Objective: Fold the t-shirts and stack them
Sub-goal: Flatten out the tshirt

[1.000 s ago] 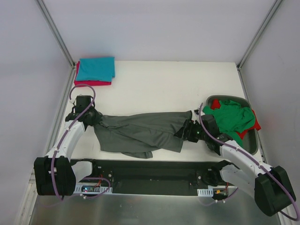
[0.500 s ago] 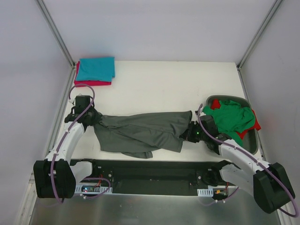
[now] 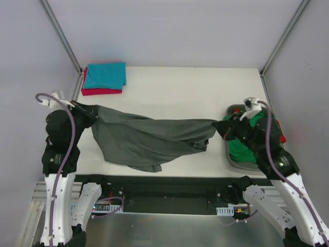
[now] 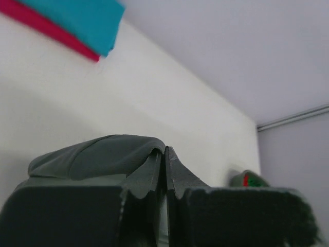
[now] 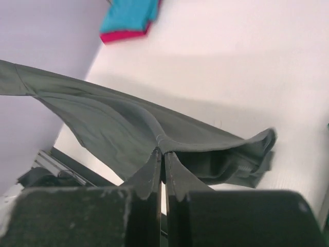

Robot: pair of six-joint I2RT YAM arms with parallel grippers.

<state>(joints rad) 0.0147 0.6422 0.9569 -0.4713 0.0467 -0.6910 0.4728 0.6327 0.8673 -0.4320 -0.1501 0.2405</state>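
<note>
A dark grey t-shirt (image 3: 149,136) hangs stretched between both arms above the table, its lower part sagging toward the front edge. My left gripper (image 3: 93,112) is shut on its left end; the pinched cloth (image 4: 103,154) bulges beside the left gripper (image 4: 165,150) in the left wrist view. My right gripper (image 3: 220,125) is shut on the right end, and the right wrist view shows the grey t-shirt (image 5: 128,128) fanning out from the closed right gripper (image 5: 162,152). A folded teal t-shirt (image 3: 105,75) lies on a folded red one (image 3: 101,91) at the back left.
A dark bin (image 3: 237,162) at the right edge holds crumpled green (image 3: 249,131) and red (image 3: 279,135) shirts, partly hidden behind my right arm. Frame posts (image 3: 61,36) rise at both back corners. The black rail (image 3: 164,193) runs along the table's near edge.
Both arms have lifted and pulled apart, raising the grey t-shirt off the table and stretching it. The right gripper closed on the shirt's right end during this time.
</note>
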